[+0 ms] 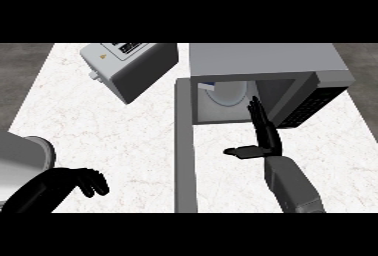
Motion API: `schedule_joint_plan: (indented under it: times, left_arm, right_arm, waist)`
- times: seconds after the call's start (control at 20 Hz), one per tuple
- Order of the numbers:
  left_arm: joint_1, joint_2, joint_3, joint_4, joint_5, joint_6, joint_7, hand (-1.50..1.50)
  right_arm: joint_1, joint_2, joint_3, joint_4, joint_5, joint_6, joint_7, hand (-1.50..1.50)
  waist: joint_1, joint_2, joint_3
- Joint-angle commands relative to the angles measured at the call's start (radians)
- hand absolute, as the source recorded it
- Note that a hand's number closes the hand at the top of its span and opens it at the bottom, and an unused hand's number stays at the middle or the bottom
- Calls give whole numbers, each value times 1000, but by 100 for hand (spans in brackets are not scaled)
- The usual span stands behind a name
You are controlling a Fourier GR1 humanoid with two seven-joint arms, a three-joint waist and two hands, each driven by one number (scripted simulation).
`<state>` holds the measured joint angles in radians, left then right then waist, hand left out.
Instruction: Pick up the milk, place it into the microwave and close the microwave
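Observation:
The grey microwave (266,60) stands at the back right, and its door (185,150) is swung wide open toward me, seen edge-on. In its cavity lies a white shape with a small blue patch (221,94), apparently the milk; its outline is hard to make out. My right hand (262,131) is open just in front of the cavity, with its fingers straight and pointing in and its thumb stretched left toward the door. It holds nothing. My left hand (70,184) hangs at the lower left with its fingers curled, also holding nothing.
A grey and white box-shaped appliance (129,67) sits tilted at the back left. The open door splits the white marble counter (111,135) into a left and a right part. The counter's edge runs along the left.

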<state>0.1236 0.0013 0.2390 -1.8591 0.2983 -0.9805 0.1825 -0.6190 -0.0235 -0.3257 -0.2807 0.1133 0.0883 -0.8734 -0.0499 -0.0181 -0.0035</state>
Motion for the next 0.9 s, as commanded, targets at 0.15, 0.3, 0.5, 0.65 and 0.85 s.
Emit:
schedule_joint_plan:
  times: [0.15, 0.3, 0.5, 0.65, 0.85]
  left_arm:
    - [-73, -1, -93, 67, -174, 79, -64, 150]
    - [-91, -1, -129, 70, -253, 75, -83, 150]
    - [-151, -1, -186, 131, -355, 100, -159, 150]
    - [-137, -1, -257, 182, -400, 153, -206, 150]
    - [-149, -1, -375, 257, -520, 260, -367, 150]
  right_arm:
    - [283, -12, 44, -108, 13, 31, -98, -150]
    - [350, -38, 49, -210, -8, 78, -88, -150]
    - [473, -91, 45, -344, -41, 134, -78, -150]
    - [605, -93, 61, -453, -58, 181, -100, -150]
    - [713, -124, 77, -629, -105, 251, -40, -150]
  waist:
    - [-38, -1, -2]
    - [-41, -5, -3]
    - [-37, 1, -4]
    - [-40, 2, -5]
    - [-21, 8, -5]
